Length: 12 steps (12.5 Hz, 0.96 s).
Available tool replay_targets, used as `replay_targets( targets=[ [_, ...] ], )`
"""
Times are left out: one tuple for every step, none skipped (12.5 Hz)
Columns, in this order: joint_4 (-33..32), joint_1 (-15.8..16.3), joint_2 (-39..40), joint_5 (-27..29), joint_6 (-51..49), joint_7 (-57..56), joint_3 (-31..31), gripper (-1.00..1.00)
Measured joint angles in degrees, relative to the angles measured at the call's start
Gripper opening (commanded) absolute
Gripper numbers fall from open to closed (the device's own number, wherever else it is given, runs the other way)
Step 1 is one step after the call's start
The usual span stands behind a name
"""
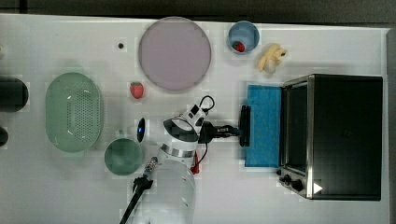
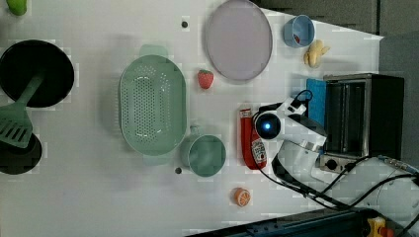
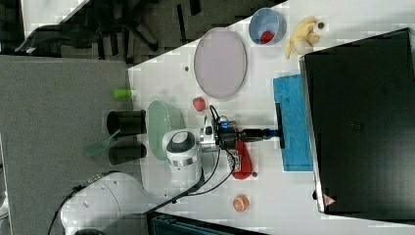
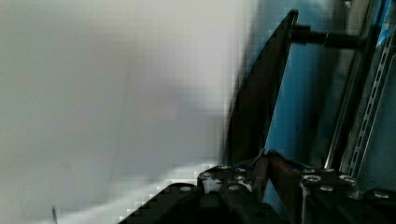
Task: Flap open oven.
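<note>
The jaws (image 1: 237, 131) pinch the black handle (image 1: 244, 126) of the door (image 1: 264, 125), which is tilted only part-way down at nine o'clock of the oven (image 1: 343, 136) in the top view. The oven sits at the three o'clock edge of the desk (image 1: 56, 186). The opening step looks only partly done; next, I judge, the jaws should spread and move up and over toward three o'clock, to the door's inner side.
</note>
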Motion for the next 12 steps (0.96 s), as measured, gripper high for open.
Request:
replay_targets(
  targets=[
    [0.7, 0.1, 0.2, 0.2, 0.1, 0.6, -0.4, -0.65],
    [0.9, 0.2, 0.1, 0.2, 0.1, 1.0, -0.8, -0.65],
    [1.2, 0.3, 0.2, 0.4, 0.1, 1.2, -1.2, -0.65],
    [1.6, 0.3, 0.2, 0.3, 0.2, 1.2, -1.4, -0.65],
    [1.7, 0.2, 0.0, 0.3, 0.2, 1.2, -1.4, -0.65],
    [1.7, 0.2, -0.8, 1.2, 0.1, 1.6, -1.4, -0.65],
    [1.7, 0.2, -1.9, 3.1, 0.1, 2.4, -1.2, -0.65],
    [1.8, 0.3, -3.6, 6.2, 0.0, 2.8, -0.8, -0.65],
    [2.0, 0.3, -5.9, 9.8, -0.1, 2.8, -0.7, -0.65],
    [2.4, 0.4, -9.2, 14.7, -0.1, 2.8, -0.8, -0.65],
    [2.7, 0.4, -13.6, 20.8, -0.1, 2.8, -0.9, -0.65],
    [3.2, 0.6, -18.7, 26.6, 0.1, 2.8, -1.3, -0.65]
  ],
)
